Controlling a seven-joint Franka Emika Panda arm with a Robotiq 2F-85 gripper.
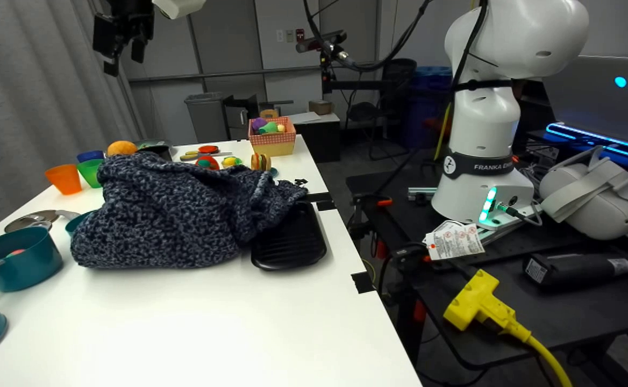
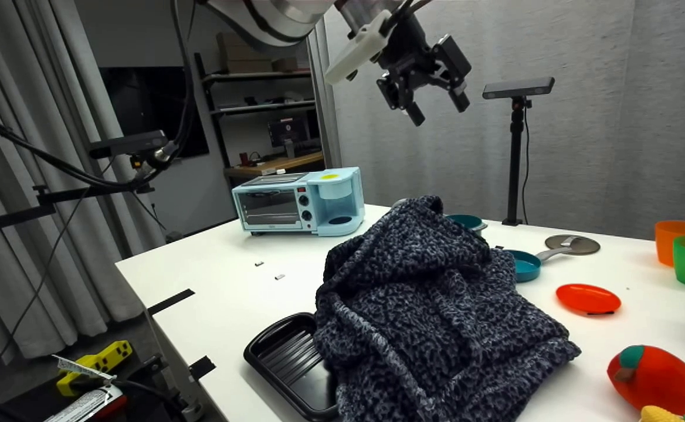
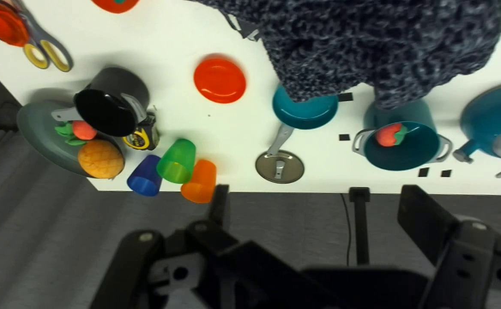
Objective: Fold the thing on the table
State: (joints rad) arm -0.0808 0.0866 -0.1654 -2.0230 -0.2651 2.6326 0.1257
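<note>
The thing is a large dark navy-and-black speckled cloth, lying bunched in a heap; it shows in both exterior views (image 1: pixel 169 226) (image 2: pixel 430 328) and at the top of the wrist view (image 3: pixel 375 43). It lies on the white table (image 1: pixel 212 328), partly over a black ridged tray (image 1: pixel 292 242). In the wrist view, its edge overlaps a small teal pan (image 3: pixel 308 113) and reaches a teal pot (image 3: pixel 400 150). My gripper is high above the table in both exterior views (image 1: pixel 125 60) (image 2: pixel 438 108), apart from the cloth. Its fingers are spread with nothing between them, also in the wrist view (image 3: pixel 316 191).
Orange (image 3: pixel 201 180), green (image 3: pixel 177 161) and blue (image 3: pixel 145 176) cups stand near the table edge, by a lid (image 3: pixel 279 167) and a red plate (image 3: pixel 219 79). A light-blue toaster oven (image 2: pixel 278 205) is at one end. A camera stand (image 2: pixel 515 158) rises behind the table.
</note>
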